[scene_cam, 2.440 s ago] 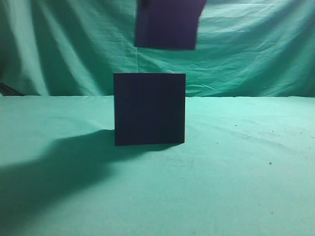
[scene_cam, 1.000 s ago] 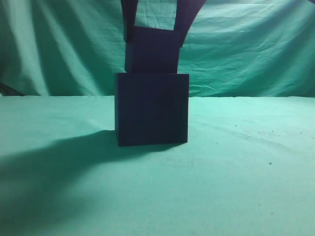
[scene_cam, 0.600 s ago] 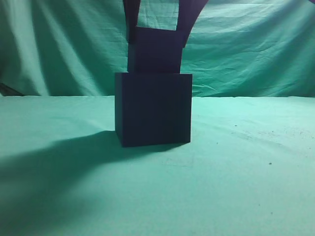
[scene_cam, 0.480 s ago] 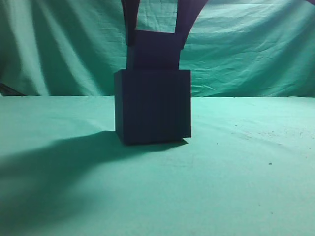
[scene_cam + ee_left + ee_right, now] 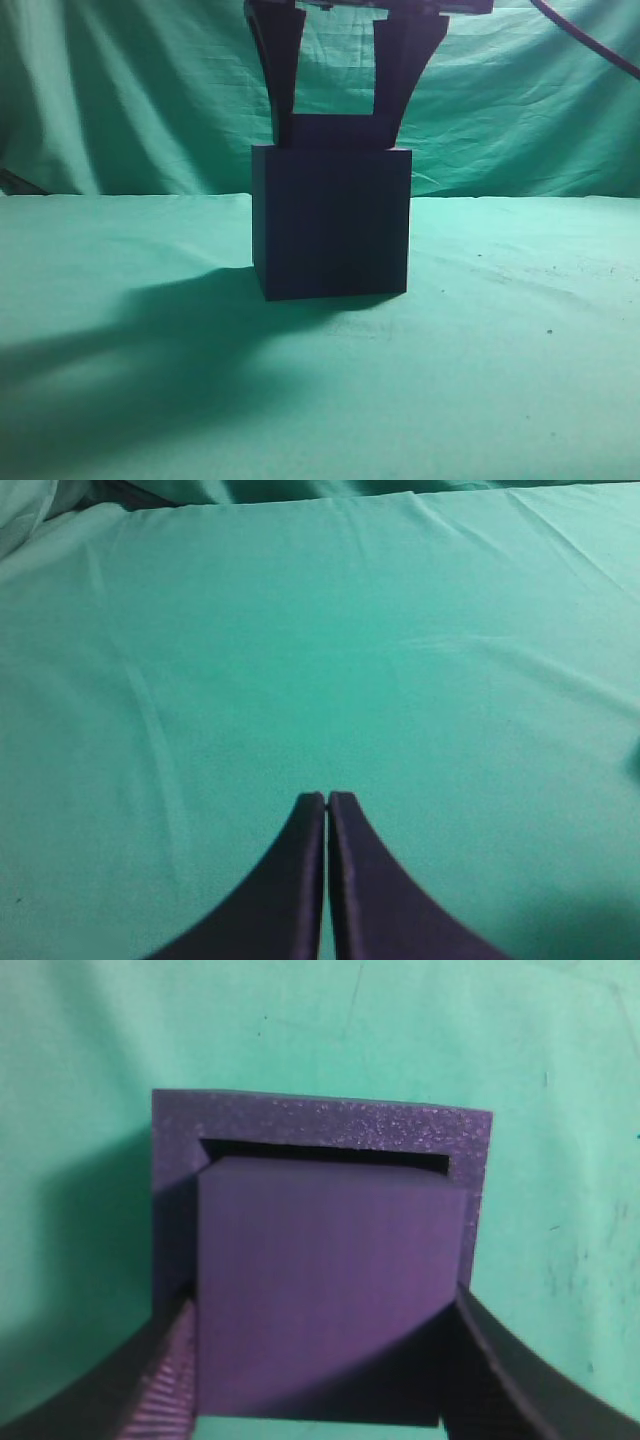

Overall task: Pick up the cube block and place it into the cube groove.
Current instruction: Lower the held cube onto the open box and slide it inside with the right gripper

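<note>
The cube groove (image 5: pixel 332 222), a large near-black box, stands on the green cloth mid-table. The cube block (image 5: pixel 333 131) is mostly sunk into its open top; only a thin strip shows above the rim. My right gripper (image 5: pixel 334 135) comes down from above and is shut on the block, a finger on each side. In the right wrist view the block's violet top (image 5: pixel 325 1280) fills the groove's opening (image 5: pixel 320 1125), with a narrow dark gap along the far side, and the fingers (image 5: pixel 170 1380) press its sides. My left gripper (image 5: pixel 327 798) is shut and empty above bare cloth.
Green cloth (image 5: pixel 520 350) covers the table and hangs as a backdrop. A dark cable (image 5: pixel 590 45) crosses the top right corner. A broad arm shadow lies on the cloth left of the box.
The right gripper has lowered the cube block from above the box down into its opening. The box has shifted a little to the right.
</note>
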Available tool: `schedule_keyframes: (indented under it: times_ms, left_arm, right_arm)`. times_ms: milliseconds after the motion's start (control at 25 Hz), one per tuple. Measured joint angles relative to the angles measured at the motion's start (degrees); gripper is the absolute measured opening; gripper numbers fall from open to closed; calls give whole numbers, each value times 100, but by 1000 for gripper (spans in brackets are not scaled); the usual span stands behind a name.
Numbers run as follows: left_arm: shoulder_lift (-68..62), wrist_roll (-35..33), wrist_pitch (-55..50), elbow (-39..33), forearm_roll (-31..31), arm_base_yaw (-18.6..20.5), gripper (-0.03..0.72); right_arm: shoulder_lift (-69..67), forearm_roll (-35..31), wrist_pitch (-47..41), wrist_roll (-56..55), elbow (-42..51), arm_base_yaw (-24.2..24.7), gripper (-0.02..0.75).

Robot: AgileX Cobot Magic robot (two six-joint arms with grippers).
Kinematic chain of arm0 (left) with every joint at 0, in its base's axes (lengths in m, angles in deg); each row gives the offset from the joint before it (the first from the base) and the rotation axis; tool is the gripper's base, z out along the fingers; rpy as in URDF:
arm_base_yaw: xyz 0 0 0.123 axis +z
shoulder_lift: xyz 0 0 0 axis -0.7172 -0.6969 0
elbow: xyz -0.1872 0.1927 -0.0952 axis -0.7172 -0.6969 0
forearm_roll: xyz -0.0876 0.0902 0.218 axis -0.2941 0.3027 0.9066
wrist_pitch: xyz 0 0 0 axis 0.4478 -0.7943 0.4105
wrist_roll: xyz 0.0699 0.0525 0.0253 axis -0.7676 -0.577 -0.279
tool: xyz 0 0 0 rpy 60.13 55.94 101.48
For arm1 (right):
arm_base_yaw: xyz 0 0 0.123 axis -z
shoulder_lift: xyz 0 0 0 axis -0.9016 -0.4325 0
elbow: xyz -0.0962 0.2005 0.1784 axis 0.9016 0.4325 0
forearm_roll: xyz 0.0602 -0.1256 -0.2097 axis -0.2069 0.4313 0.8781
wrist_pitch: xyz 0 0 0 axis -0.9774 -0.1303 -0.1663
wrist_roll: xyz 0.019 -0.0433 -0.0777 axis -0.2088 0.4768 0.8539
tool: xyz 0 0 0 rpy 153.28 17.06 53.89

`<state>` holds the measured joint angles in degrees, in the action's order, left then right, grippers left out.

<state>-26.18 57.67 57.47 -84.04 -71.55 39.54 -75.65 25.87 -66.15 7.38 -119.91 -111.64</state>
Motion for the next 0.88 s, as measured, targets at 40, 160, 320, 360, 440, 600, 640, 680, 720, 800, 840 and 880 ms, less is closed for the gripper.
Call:
schedule_keyframes:
  times_ms: [40, 160, 320, 360, 440, 600, 640, 680, 720, 800, 840, 880]
  left_arm:
    - [0, 0, 0, 0, 0, 0, 0]
    - [0, 0, 0, 0, 0, 0, 0]
    - [0, 0, 0, 0, 0, 0, 0]
    - [0, 0, 0, 0, 0, 0, 0]
    - [0, 0, 0, 0, 0, 0, 0]
    - [0, 0, 0, 0, 0, 0, 0]
    - [0, 0, 0, 0, 0, 0, 0]
    - [0, 0, 0, 0, 0, 0, 0]
    - [0, 0, 0, 0, 0, 0, 0]
    - [0, 0, 0, 0, 0, 0, 0]
    - [0, 0, 0, 0, 0, 0, 0]
    - [0, 0, 0, 0, 0, 0, 0]
  right_arm:
    - [0, -5, -4, 0, 0, 0, 432]
    - [0, -5, 6, 0, 0, 0, 432]
    - [0, -5, 40, 0, 0, 0, 432]
    - [0, -5, 39, 0, 0, 0, 432]
    - [-3, -5, 14, 10, -49, 0, 432]
    - [-26, -14, -216, 192, -508, 0, 575]
    - [-26, 24, -314, 236, -664, 0, 561]
    - [-26, 69, -423, 288, -863, 0, 561]
    - [-26, 139, -541, 297, -1065, 0, 561]
    - [-26, 314, -702, 311, -1440, 0, 513]
    - [-26, 415, -716, 338, -1621, 0, 470]
    - [2, 474, -729, 355, -1760, 0, 419]
